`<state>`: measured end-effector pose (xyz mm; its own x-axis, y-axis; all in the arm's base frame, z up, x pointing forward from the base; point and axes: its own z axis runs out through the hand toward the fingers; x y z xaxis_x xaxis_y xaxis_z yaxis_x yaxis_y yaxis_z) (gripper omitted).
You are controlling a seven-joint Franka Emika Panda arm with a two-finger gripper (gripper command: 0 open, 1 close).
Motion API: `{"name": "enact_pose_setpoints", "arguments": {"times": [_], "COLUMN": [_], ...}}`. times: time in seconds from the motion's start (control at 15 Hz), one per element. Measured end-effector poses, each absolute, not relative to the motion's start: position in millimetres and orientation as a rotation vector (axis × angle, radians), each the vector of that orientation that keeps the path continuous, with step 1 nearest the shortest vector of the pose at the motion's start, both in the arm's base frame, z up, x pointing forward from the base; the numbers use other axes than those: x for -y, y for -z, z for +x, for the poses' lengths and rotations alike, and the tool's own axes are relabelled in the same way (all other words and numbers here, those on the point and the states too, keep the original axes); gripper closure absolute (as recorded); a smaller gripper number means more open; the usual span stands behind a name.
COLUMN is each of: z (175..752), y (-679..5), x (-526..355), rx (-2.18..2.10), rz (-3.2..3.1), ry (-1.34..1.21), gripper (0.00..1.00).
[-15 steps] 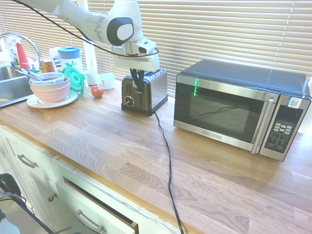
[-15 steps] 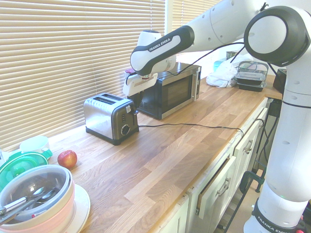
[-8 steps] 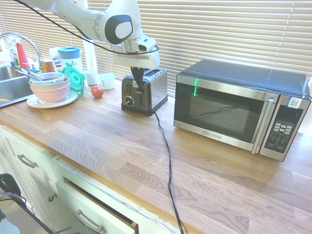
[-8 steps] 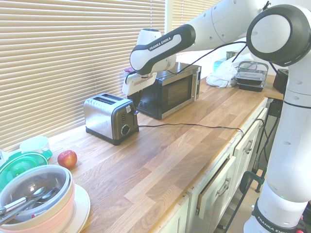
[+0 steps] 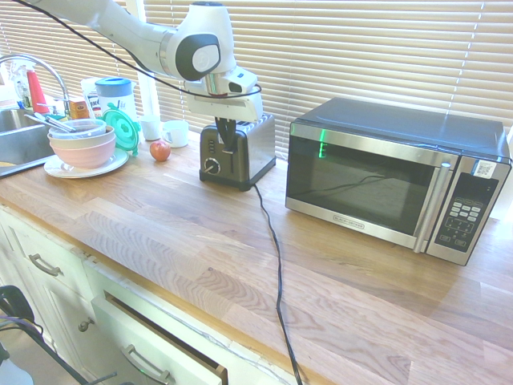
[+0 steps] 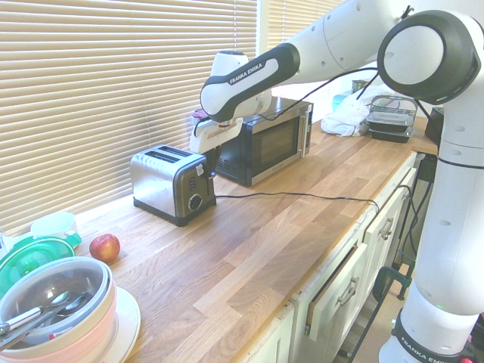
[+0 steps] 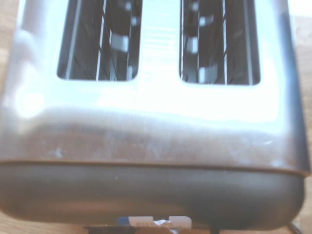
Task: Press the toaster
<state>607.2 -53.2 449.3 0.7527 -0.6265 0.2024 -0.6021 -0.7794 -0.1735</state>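
I see the toaster [image 5: 238, 149] on the worktop [image 5: 240, 249] before the blinds [image 5: 361, 48], microwave [image 5: 393, 180] to its right, apple [image 5: 160, 150] and stacked bowls [image 5: 82, 143] to its left beside the sink [image 5: 16, 140]. Gripper [image 5: 226, 136] hangs over the toaster's front.

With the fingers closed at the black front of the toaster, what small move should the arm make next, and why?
Probably a short push straight down. The gripper, its fingers shut and holding nothing, sits at the upper black front of the toaster, above the round knob, where the lever seems to be. Whether it touches the lever cannot be told. Both slots look empty.
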Motion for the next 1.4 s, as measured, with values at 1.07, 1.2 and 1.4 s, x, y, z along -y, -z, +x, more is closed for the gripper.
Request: {"name": "enact_pose_setpoints", "arguments": {"times": [1.07,1.2,1.4], "z": [623,623,618], "y": [-397,-397,-403], "x": [52,53,58], "rx": [-1.037,-1.037,-1.032], "rz": [-2.854,-2.852,-2.842], "ry": [0.266,0.267,0.307], "gripper": [1.0,1.0,1.0]}}
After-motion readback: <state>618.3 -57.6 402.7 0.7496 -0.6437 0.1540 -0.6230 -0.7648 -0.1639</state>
